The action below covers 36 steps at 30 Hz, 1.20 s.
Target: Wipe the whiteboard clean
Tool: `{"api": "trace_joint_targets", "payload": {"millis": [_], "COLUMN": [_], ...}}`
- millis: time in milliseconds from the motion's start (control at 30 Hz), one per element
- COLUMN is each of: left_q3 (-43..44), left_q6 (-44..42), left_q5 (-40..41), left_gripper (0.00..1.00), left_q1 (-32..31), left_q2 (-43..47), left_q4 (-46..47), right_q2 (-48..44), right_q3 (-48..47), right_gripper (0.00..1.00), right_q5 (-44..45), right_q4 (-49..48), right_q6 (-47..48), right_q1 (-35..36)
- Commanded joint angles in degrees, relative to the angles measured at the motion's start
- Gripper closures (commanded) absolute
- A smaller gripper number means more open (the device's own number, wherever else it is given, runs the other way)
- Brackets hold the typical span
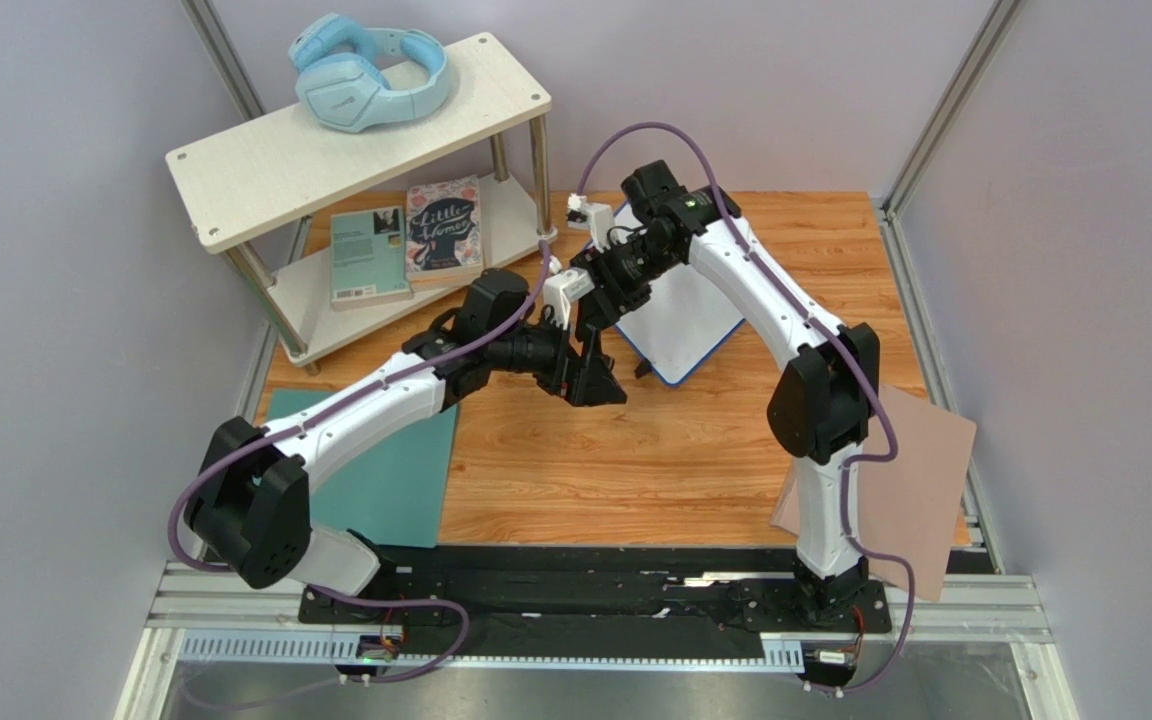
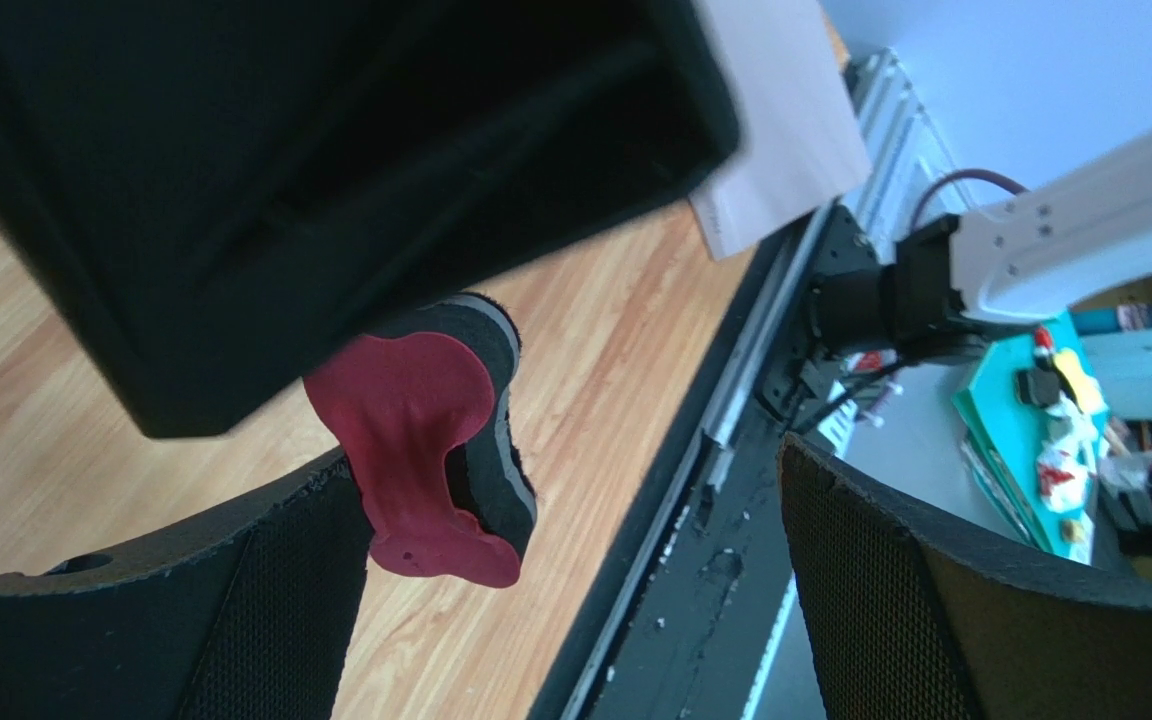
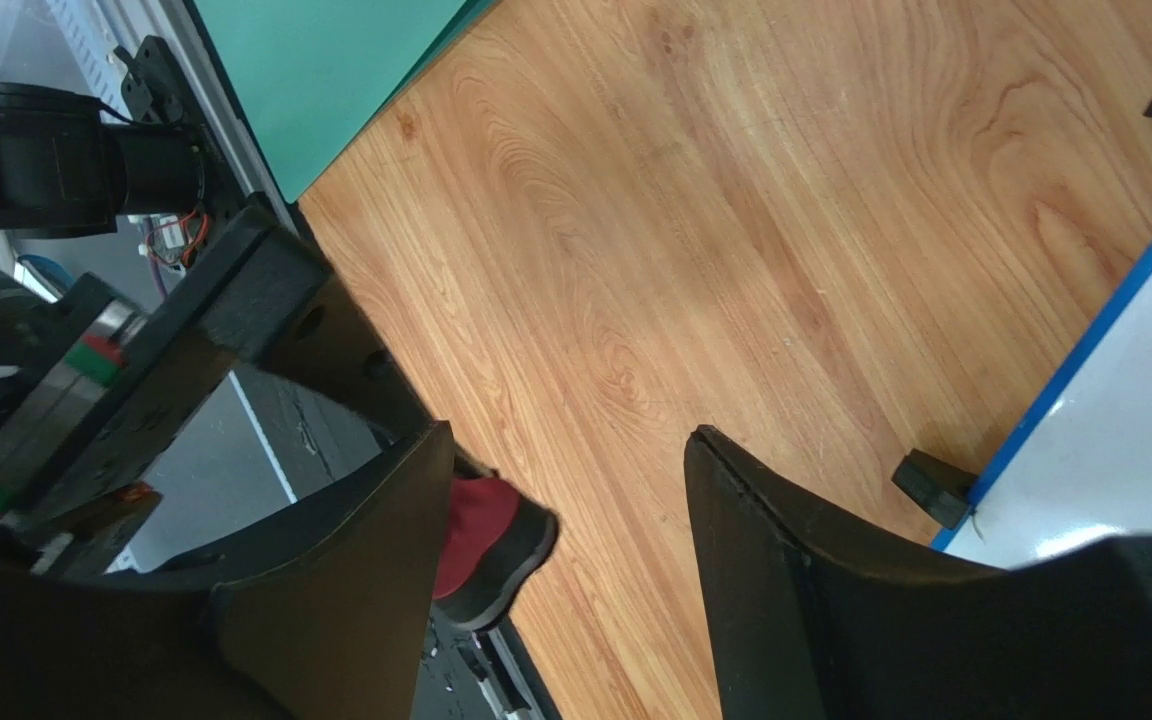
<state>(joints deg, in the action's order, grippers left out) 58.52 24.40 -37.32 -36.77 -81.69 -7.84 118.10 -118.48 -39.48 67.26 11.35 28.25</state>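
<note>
The whiteboard (image 1: 683,323) stood tilted at the far middle of the table (image 1: 657,465). The left gripper (image 2: 560,480) gaped wide beside the red eraser (image 2: 425,450). The right gripper (image 3: 567,435) stood half-spread against it, its hold unclear. It should clamp the eraser squarely before wiping.

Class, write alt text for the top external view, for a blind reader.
The left end effector and right end effector meet over a wooden table, beside the blue-rimmed whiteboard. A shelf with blue headphones and books stands at far left.
</note>
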Motion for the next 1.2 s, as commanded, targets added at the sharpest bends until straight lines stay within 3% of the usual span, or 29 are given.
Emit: {"api": "trace_joint_targets", "payload": {"millis": [0, 100, 467, 667, 700, 900, 1100, 1167], "left_q3": [2.03, 2.30, 2.39, 1.33, 1.51, 2.83, 2.30, 2.56], "left_q6": [-0.23, -0.24, 2.49, -1.72, -3.03, -6.38, -7.79, -7.88], "left_q5": [6.19, 9.81, 2.16, 13.57, 18.38, 27.02, 28.45, 28.44], "left_gripper": [0.01, 0.01, 0.01, 0.01, 0.01, 0.01, 0.01, 0.01], "left_q1": [-0.23, 0.30, 1.00, 1.00, 1.00, 1.97, 2.41, 2.50], "left_q2": [-0.05, 0.13, 1.18, 5.05, 5.31, 5.40, 7.16, 7.07], "left_q4": [-0.16, -0.26, 6.43, -3.48, -5.24, -14.22, -14.93, -15.02], "right_q2": [-0.06, -1.47, -1.65, -2.17, -2.44, -7.26, -16.40, -19.56], "right_q3": [-0.10, 3.32, 8.52, 7.91, 7.74, 7.73, 11.68, 12.65], "right_gripper": [0.41, 0.41, 0.41, 0.39, 0.36, 0.18, 0.00, 0.00], "right_q5": [-0.06, 0.37, 2.92, 3.97, 4.32, 8.80, 12.76, 14.08], "right_q4": [0.85, 0.41, -1.26, -0.65, -0.64, -1.08, -5.56, -6.96], "right_q6": [0.07, 0.60, 1.12, 1.48, 1.74, 2.36, 2.18, 1.74], "right_q1": [0.49, 0.49, 0.49, 0.32, 0.31, -0.74, -1.53, -1.79]}}
